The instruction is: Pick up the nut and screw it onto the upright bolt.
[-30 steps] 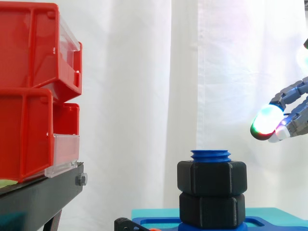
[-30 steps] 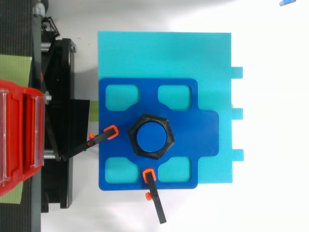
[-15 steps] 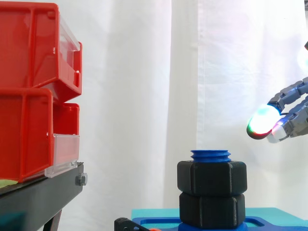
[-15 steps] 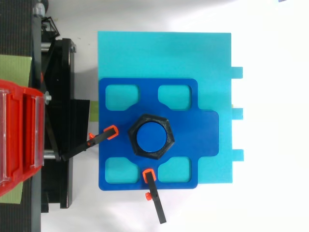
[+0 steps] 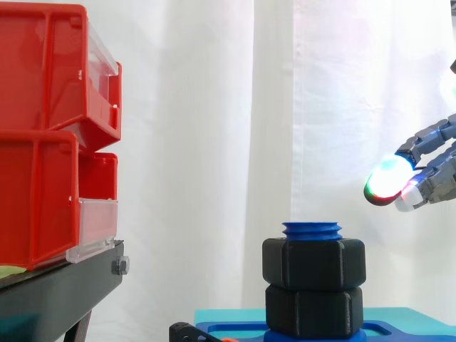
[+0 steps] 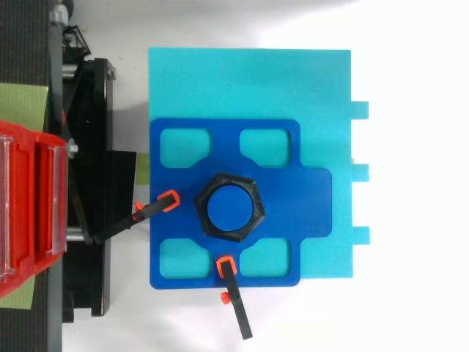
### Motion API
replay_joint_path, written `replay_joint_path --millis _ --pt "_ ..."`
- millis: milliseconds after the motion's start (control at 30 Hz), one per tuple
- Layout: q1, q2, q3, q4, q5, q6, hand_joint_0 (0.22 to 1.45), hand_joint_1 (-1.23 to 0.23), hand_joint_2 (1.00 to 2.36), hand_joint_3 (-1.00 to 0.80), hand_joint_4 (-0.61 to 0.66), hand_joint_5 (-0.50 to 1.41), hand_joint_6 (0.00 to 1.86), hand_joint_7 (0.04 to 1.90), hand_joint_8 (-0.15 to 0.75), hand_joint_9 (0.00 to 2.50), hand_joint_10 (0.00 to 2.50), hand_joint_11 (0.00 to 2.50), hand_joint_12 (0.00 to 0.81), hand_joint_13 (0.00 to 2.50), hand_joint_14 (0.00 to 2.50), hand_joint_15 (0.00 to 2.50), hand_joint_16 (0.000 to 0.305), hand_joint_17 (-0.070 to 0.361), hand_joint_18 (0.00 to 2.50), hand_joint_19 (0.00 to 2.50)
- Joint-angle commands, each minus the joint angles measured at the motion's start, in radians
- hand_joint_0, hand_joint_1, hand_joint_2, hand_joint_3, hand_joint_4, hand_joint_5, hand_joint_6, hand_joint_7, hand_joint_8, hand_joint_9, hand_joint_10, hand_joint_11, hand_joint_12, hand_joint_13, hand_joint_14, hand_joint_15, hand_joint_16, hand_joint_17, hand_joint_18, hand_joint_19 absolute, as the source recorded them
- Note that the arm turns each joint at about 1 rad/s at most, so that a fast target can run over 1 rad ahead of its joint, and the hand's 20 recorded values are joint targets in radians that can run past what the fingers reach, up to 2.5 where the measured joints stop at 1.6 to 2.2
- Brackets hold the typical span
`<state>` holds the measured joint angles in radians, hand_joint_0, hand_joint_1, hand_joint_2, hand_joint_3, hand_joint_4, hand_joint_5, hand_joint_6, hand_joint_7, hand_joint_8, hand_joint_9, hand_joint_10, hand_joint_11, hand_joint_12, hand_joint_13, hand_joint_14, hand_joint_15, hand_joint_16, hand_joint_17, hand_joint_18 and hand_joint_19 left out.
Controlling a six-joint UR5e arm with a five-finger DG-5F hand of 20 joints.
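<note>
**Q:** Where is the nut?

**A:** 2 black hex nuts sit stacked on the upright blue bolt (image 5: 311, 229). The upper nut (image 5: 313, 262) rests on the lower nut (image 5: 313, 310), touching it, and a few blue threads show above it. Seen from above, the bolt's round top sits inside the black hexagon. It stands at the middle of a dark blue plate (image 6: 308, 198), which lies on a cyan board (image 6: 249, 81).

**Q:** And the robot hand?

**A:** The robot hand (image 5: 440, 178) comes in at the right edge of the side view. It is higher than the bolt's top and well apart from it. Its fingers stretch out toward the left and hold nothing. The fingertips (image 5: 386, 182) glow green, red and white.

**Q:** What else is there?

**A:** Red bins (image 5: 43, 135) are stacked on a black stand (image 5: 64, 292) at the left, with a white curtain (image 5: 214, 107) behind. 2 orange-tipped black clamps (image 6: 168, 200) sit at the plate's left and lower edges.
</note>
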<state>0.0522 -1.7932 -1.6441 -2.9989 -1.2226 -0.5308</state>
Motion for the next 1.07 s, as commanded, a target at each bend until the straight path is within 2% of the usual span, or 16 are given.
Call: replay_joint_path --millis 0,1033 --pt "0.000 0.000 0.000 0.000 0.000 0.000 0.44 -0.35 1.00 -0.50 0.05 -0.25 0.50 0.63 0.181 0.08 0.00 0.00 0.336 0.00 0.00 0.00 0.051 0.115 0.00 0.00" --pt "0.000 0.000 0.000 0.000 0.000 0.000 0.45 -0.36 1.00 -0.50 0.04 -0.25 0.50 0.71 0.160 0.00 0.00 0.00 0.323 0.00 0.00 0.00 0.050 0.112 0.00 0.00"
